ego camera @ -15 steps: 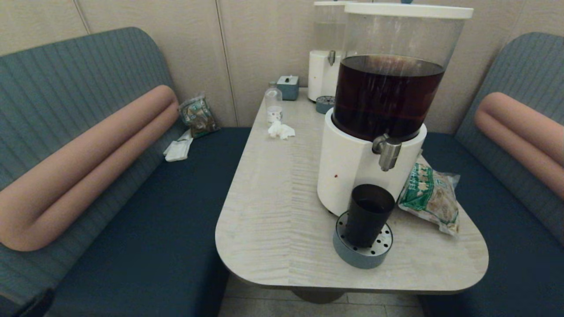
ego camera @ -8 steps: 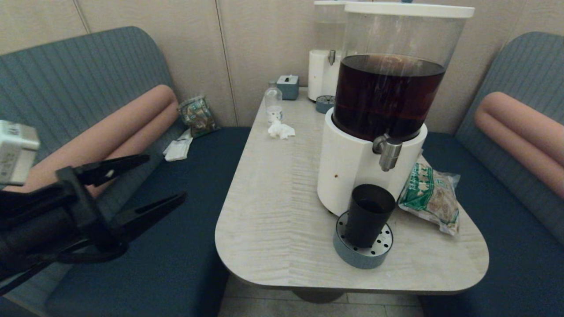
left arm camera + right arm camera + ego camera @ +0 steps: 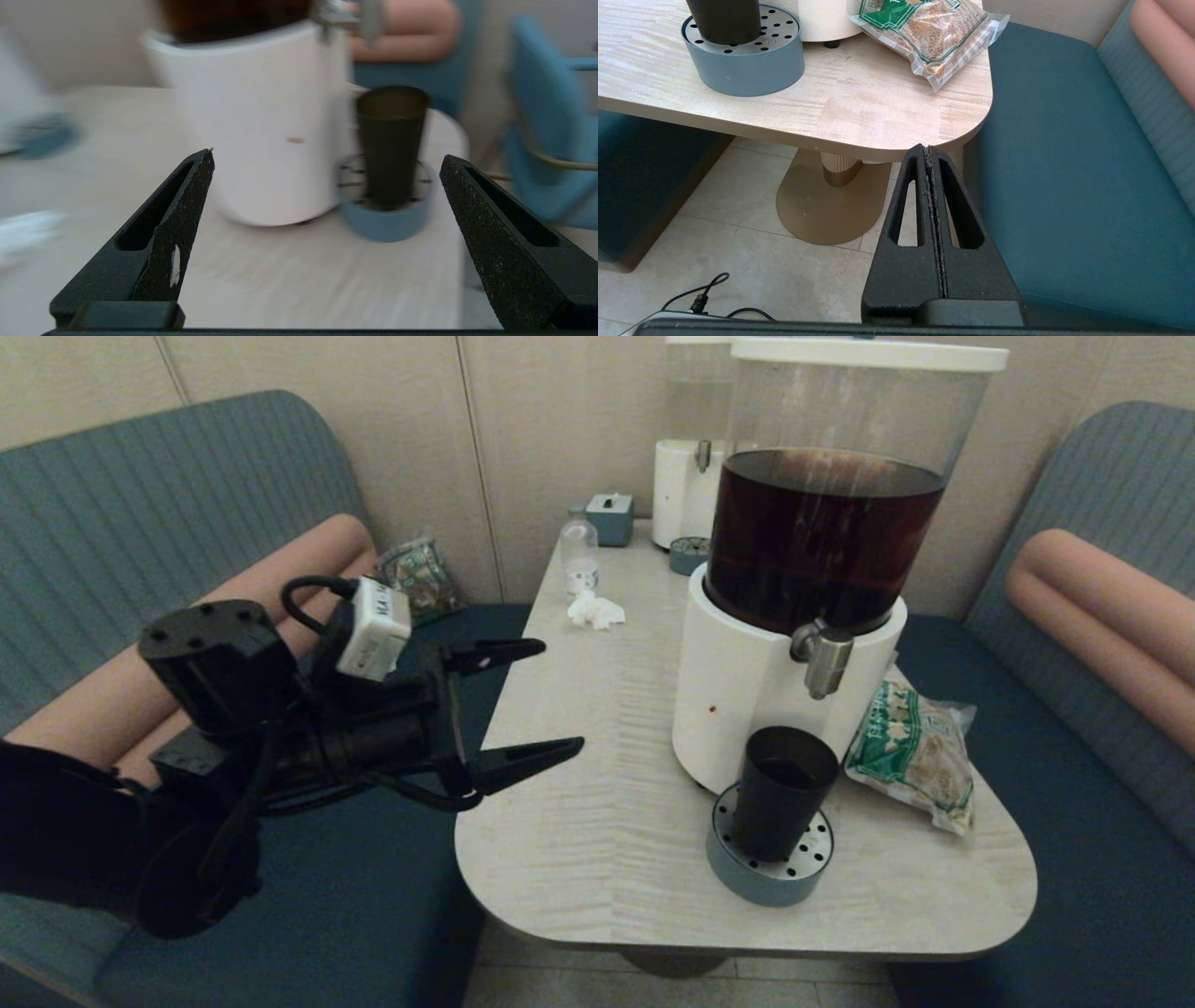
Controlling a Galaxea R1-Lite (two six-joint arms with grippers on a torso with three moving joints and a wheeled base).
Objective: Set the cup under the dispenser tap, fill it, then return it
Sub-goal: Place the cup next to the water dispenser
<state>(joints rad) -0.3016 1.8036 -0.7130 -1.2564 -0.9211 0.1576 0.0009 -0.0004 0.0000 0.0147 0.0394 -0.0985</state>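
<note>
The near-black cup (image 3: 782, 791) (image 3: 390, 140) (image 3: 723, 18) stands upright on a round blue-grey drip tray (image 3: 767, 873) (image 3: 742, 60), right under the steel dispenser tap (image 3: 822, 658) (image 3: 348, 16) of the white-based dispenser (image 3: 747, 700) holding dark brown drink. Some dark liquid shows inside the cup. My left gripper (image 3: 556, 696) (image 3: 327, 156) hangs open and empty over the table's left edge, well left of the cup, pointing toward it. Below the table's near right corner, my right gripper (image 3: 928, 150) is parked and shut, holding nothing.
A green snack bag (image 3: 910, 756) (image 3: 924, 32) lies right of the dispenser. A second pale dispenser (image 3: 686, 476), small clear bottle (image 3: 579, 555), tissue (image 3: 596, 611) and blue box (image 3: 611, 518) sit at the back. Teal benches (image 3: 327, 821) flank the table (image 3: 579, 784).
My left arm has swung in from the left, up and toward the table, its open gripper now at the table's left edge. The cup has not moved.
</note>
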